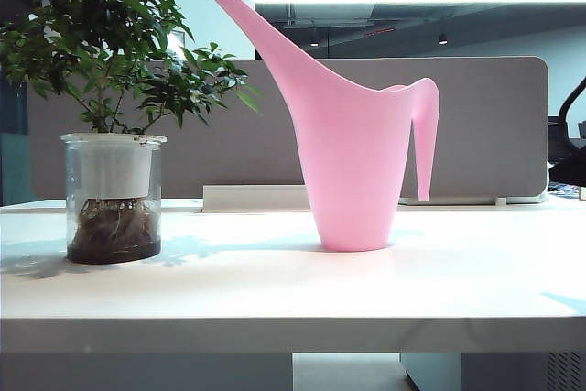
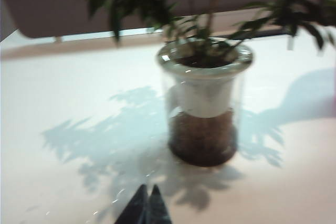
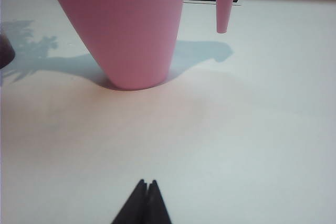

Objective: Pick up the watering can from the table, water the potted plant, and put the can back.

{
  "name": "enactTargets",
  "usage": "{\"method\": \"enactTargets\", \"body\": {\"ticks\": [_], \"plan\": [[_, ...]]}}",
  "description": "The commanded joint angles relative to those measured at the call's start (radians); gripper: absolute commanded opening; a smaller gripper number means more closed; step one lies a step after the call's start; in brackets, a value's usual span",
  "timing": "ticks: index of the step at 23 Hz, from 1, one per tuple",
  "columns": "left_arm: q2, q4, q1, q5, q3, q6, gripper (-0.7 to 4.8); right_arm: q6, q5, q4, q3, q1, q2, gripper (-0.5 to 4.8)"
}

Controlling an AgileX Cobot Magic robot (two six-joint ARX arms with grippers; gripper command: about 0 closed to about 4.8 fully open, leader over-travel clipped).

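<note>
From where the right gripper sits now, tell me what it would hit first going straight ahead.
Most likely the watering can: the right gripper, shut and low over the table, points at the can's base, with only bare tabletop between them. Depth is hard to judge from the wrist view.

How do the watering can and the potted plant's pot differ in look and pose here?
The watering can is opaque pink and tapers downward; the potted plant sits in a clear, straight-sided glass pot showing roots and soil. The can stands taller than the pot, its spout slanting over toward the leaves. Both stand upright and apart on the table, untouched by the left gripper or right gripper.
</note>
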Motion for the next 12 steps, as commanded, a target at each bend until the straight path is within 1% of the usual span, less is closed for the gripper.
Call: {"method": "enactTargets", "body": {"ticks": [1,3,5,9,12], "plan": [[-0.057,0.002,0.035,0.010,-0.028,-0.049,0.03,0.003,0.000,0.013,-0.007,-0.001,-0.002,-0.05],[-0.091,-0.032,0.043,-0.005,-0.035,-0.044,0.03,0.003,0.000,0.013,-0.007,0.000,-0.002,-0.05],[-0.086,-0.047,0.046,-0.042,-0.045,-0.041,0.03,0.003,0.000,0.013,-0.007,-0.001,-0.002,-0.05],[-0.086,-0.092,0.046,-0.038,-0.076,-0.045,0.03,0.003,0.000,0.014,-0.007,-0.001,-0.002,-0.05],[-0.086,-0.079,0.046,-0.039,-0.091,-0.049,0.03,0.003,0.000,0.014,-0.007,-0.001,-0.002,-0.05]]}}
